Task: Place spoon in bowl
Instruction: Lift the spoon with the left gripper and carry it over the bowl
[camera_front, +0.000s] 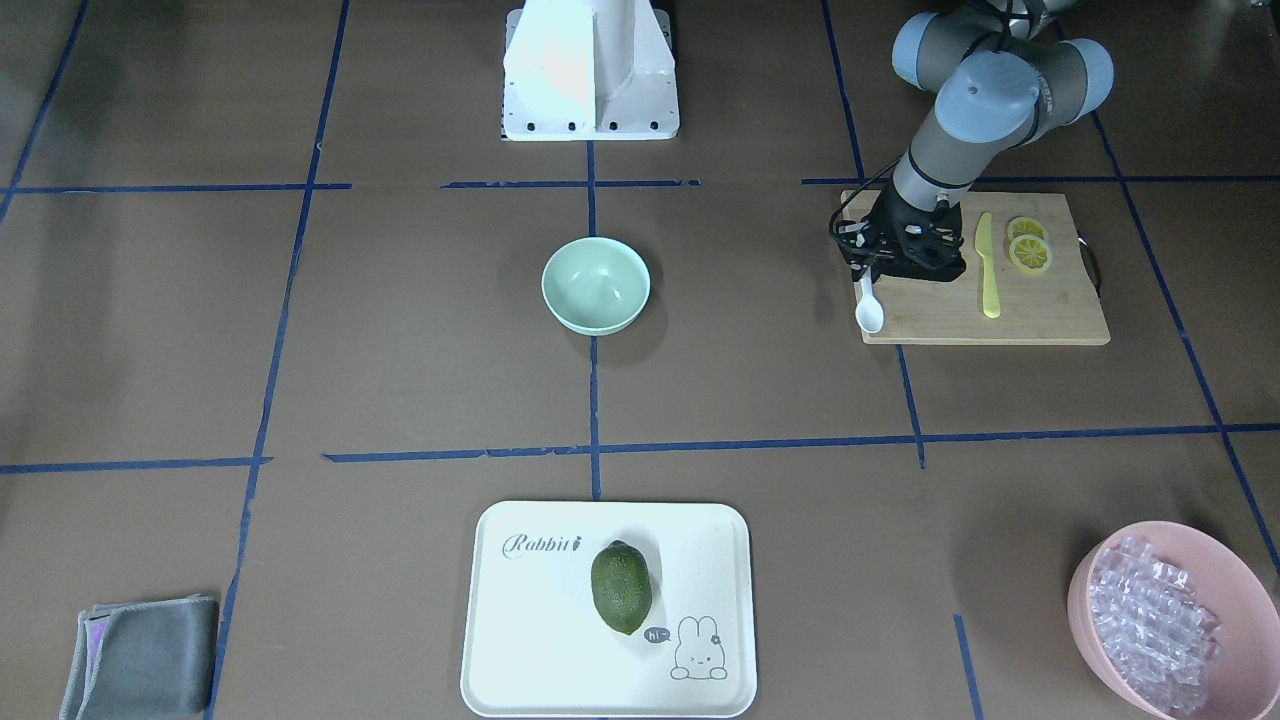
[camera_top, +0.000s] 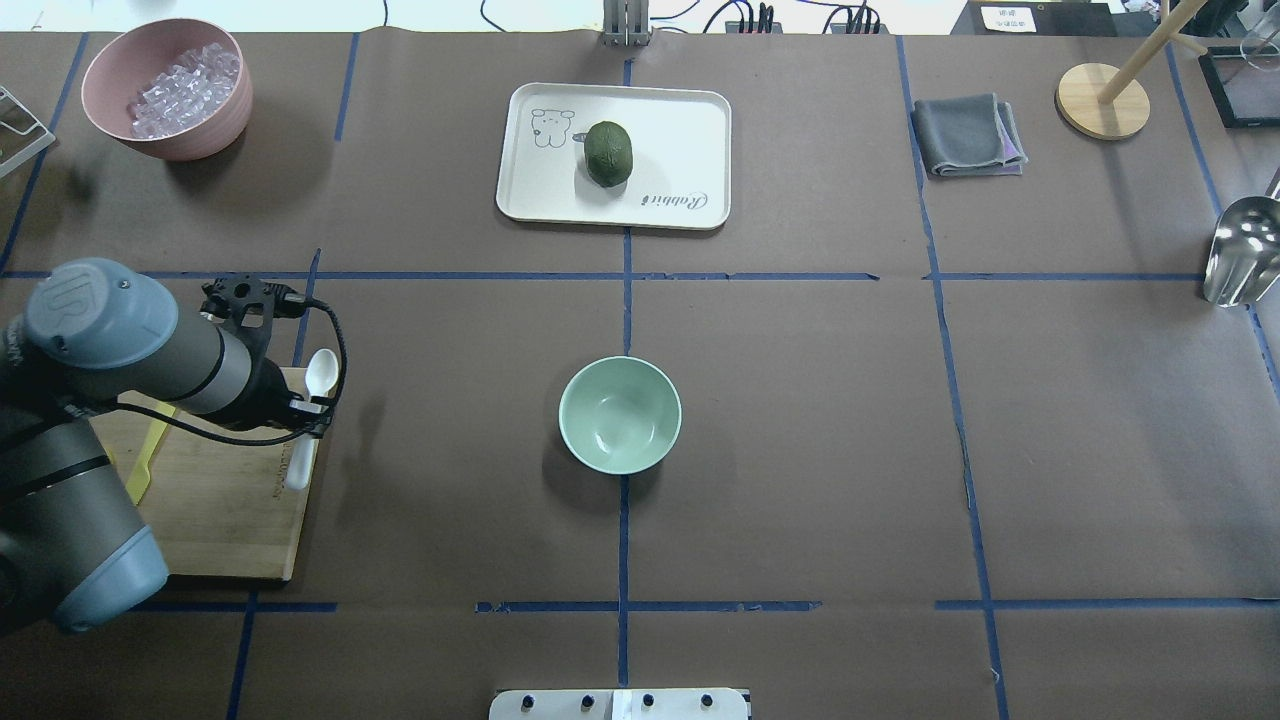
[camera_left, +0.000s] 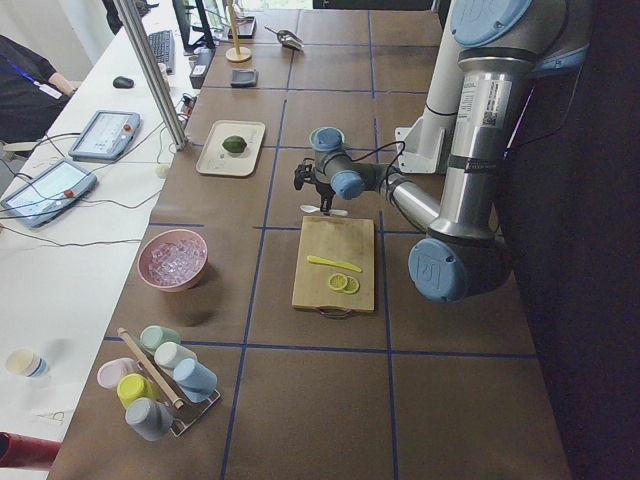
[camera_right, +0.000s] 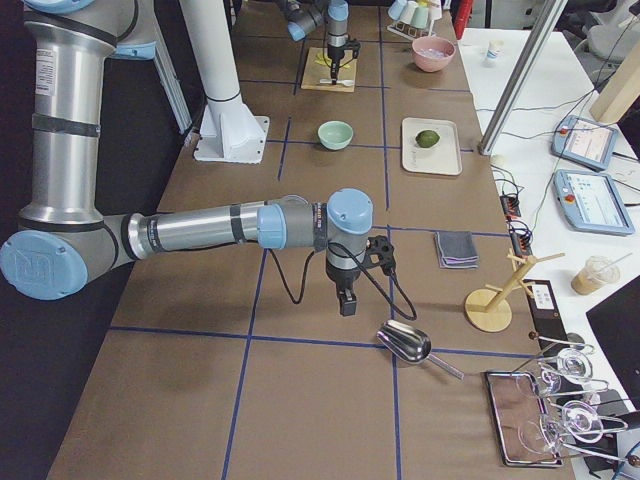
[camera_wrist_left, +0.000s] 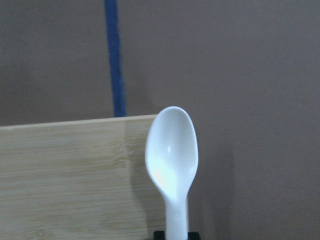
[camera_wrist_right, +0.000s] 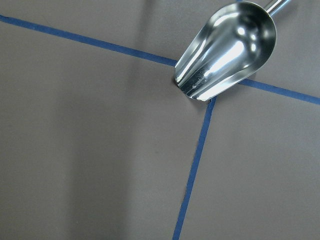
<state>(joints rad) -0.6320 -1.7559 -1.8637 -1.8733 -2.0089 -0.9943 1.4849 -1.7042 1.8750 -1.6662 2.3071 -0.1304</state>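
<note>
Brown table (camera_top: 800, 450), blue tape grid. Left gripper (camera_front: 867, 281) pinches spoon (camera_top: 321, 372) handle at cutting board's (camera_top: 220, 510) far right corner, scoop overhanging. Bowl (camera_top: 620, 415) mid-table, well right of spoon. Right gripper (camera_right: 347, 303) far right; finger opening impossible to tell.

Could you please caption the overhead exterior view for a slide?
Left gripper grips the spoon at the cutting board edge; mint bowl empty mid-table.

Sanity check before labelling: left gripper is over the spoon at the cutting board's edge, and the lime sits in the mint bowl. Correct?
No: the mint bowl is empty. The lime lies on the white tray, clear in the overhead view. The rest holds: the left gripper is over the spoon at the edge of the cutting board.
</note>
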